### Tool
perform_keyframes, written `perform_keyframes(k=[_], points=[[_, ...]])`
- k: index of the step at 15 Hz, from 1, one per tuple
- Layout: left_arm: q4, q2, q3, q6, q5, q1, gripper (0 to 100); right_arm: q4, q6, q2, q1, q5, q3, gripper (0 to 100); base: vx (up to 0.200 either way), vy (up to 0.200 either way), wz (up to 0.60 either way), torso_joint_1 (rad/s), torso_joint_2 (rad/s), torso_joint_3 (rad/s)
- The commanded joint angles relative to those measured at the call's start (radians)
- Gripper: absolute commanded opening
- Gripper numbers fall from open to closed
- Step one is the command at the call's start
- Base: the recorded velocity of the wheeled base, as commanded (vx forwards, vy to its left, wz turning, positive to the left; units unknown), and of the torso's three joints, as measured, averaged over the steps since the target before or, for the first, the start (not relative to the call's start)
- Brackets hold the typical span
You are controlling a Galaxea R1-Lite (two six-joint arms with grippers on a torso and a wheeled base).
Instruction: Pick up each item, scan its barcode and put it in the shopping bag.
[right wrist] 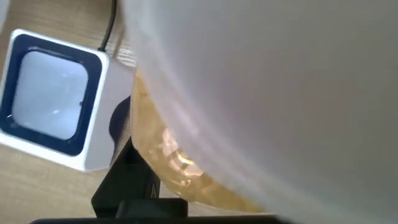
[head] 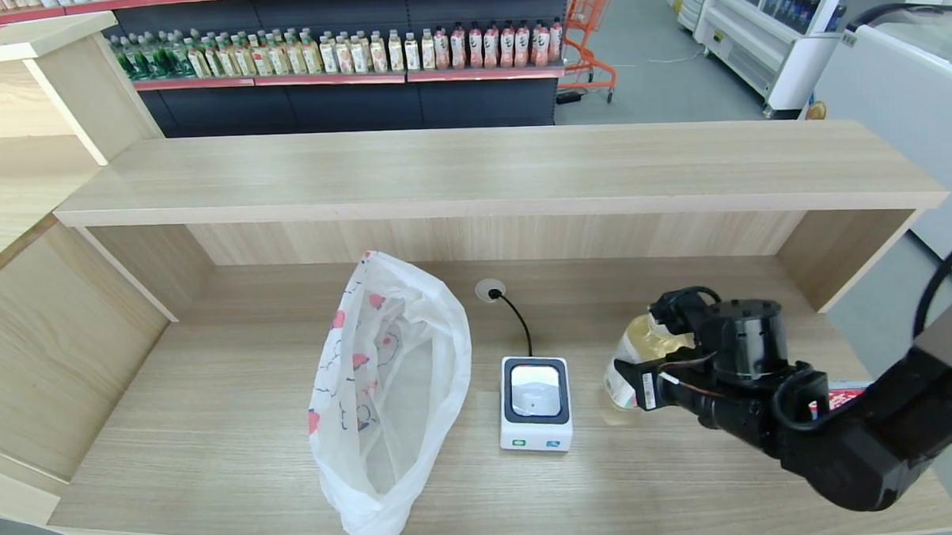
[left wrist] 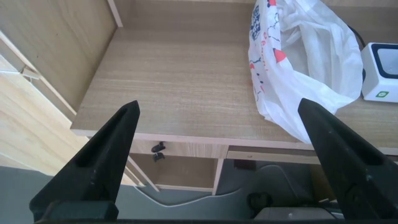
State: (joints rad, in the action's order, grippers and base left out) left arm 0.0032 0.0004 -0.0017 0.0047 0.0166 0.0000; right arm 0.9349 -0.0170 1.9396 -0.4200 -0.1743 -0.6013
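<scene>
One yellow-liquid bottle [head: 649,337] is sitting clamped in the right gripper [head: 644,357] beside the scanner [head: 535,402], toward the desk's [head: 211,403] right edge. Its barcode isn't facing the scanner window yet.

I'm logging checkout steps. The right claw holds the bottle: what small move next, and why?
Probably lift the bottle in the right claw and turn it, staying right of the scanner: it is held just beside the scanner's window, and its barcode isn't facing the window yet.
</scene>
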Motion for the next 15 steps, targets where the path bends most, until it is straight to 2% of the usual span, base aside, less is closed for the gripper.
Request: perform_keyframes(k=[1,4,8,10,15], points=[[0.0,0.0,0.0,0.0,0.0,0.0,100,-0.26,0.019,-0.278,0.127,0.237,-0.075,0,0.0,0.0,0.0,0.0,0.0,0.0],[0.0,0.0,0.0,0.0,0.0,0.0,100,-0.512,0.015,-0.418,0.196,0.559,-0.166,0,0.0,0.0,0.0,0.0,0.0,0.0],[0.0,0.0,0.0,0.0,0.0,0.0,100,-0.533,0.015,-0.442,0.219,0.923,-0.175,0,0.0,0.0,0.0,0.0,0.0,0.0],[0.0,0.0,0.0,0.0,0.0,0.0,100,-0.533,0.017,-0.464,0.191,1.016,-0.149,0,0.0,0.0,0.0,0.0,0.0,0.0],[0.0,0.0,0.002,0.0,0.0,0.0,100,-0.531,0.017,-0.481,0.107,1.145,-0.095,0,0.0,0.0,0.0,0.0,0.0,0.0]])
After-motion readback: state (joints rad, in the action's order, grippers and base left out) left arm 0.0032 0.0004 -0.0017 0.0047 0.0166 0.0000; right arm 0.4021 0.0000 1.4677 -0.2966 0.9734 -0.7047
